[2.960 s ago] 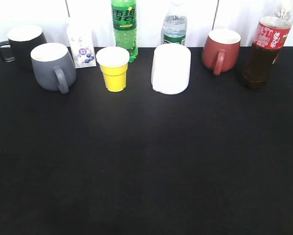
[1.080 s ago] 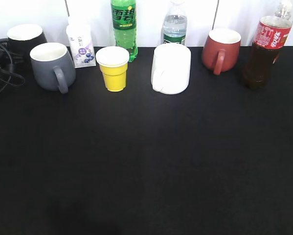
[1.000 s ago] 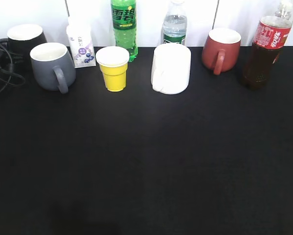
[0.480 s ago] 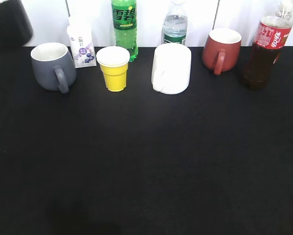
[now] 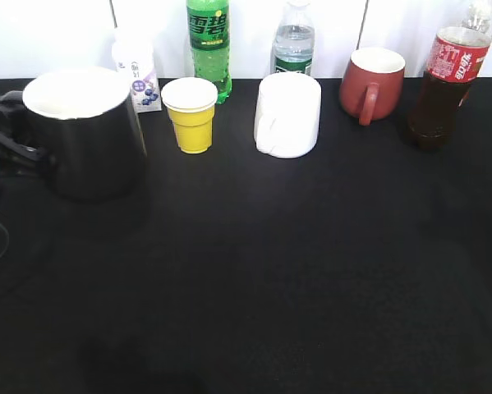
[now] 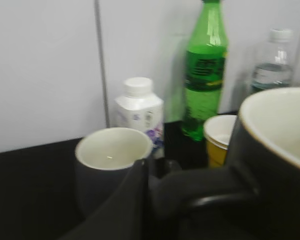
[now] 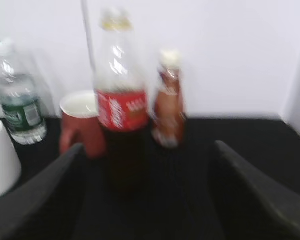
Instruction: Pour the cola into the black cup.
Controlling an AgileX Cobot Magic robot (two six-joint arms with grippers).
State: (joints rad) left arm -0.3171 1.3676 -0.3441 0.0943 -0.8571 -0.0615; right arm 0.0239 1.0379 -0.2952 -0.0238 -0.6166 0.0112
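Observation:
The black cup (image 5: 85, 144), white inside, is held near the camera at the left and hides the grey mug in the exterior view. My left gripper (image 5: 6, 141) is shut on its squared handle (image 6: 210, 192). In the left wrist view the left gripper (image 6: 155, 175) grips the handle, with the cup (image 6: 282, 150) at the right. The cola (image 5: 444, 86) stands at the back right with a red label. In the right wrist view my right gripper (image 7: 148, 147) is open and empty, and the cola (image 7: 120, 125) stands ahead between its fingers, apart from them.
Along the back stand a white carton (image 5: 135, 70), yellow cup (image 5: 190, 115), green soda bottle (image 5: 209, 45), water bottle (image 5: 293, 45), white cup (image 5: 287, 115) and red mug (image 5: 370, 82). The grey mug (image 6: 109, 162) shows in the left wrist view. A small brown bottle (image 7: 170, 107) stands beside the cola.
My left gripper took the black cup by its handle at the back left, lifted it, and brought it forward in front of the grey mug. The cola has not moved.

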